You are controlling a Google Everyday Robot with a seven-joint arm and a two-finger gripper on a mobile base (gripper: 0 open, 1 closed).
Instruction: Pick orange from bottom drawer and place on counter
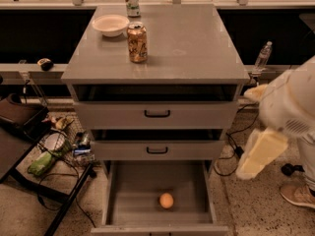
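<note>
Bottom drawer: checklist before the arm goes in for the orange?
1. Deep grey bottom drawer pulled open: ok.
2. Small round orange lying alone on the drawer floor, unobstructed: ok.
3. Hand above the drawer: not ok, it is right of the cabinet.
4. Glossy grey counter has bare space right of the gold-orange soda can: ok.
5. Clearance under the middle drawer front: cannot tell.

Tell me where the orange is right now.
Low in the camera view, the orange lies on the floor of the open bottom drawer, about mid-width toward the front; the gripper hangs right of the cabinet, apart from it.
</note>
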